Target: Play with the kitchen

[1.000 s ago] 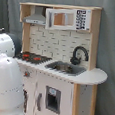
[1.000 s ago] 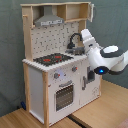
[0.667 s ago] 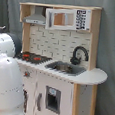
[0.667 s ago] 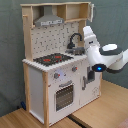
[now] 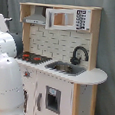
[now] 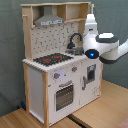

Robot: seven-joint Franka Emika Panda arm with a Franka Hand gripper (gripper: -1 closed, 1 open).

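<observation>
The kitchen (image 5: 67, 74) (image 6: 52, 75) stands upright, in pale wood with white panels. It has a red-ringed black hob (image 5: 36, 57) (image 6: 52, 59), a black faucet (image 5: 79, 53) (image 6: 75, 40) over the sink, a grey hood (image 5: 36, 16) (image 6: 49, 21) and an oven door (image 6: 64, 95). My white arm (image 5: 6, 73) (image 6: 97, 47) is close in front of it, filling the first exterior view's left. In the second exterior view it covers the counter's right end, with a blue light on one joint. The gripper shows in the second exterior view, near the upper shelf's right end.
A toy microwave (image 5: 67, 18) sits in the upper shelf. The kitchen rests on a wooden surface (image 6: 102, 107) with a seam near the second exterior view's lower middle. A dark curtain (image 5: 110, 43) hangs behind.
In the second exterior view the arm has shifted left, closer across the kitchen's right end, and its upper link stands more upright. The kitchen itself has not moved.
</observation>
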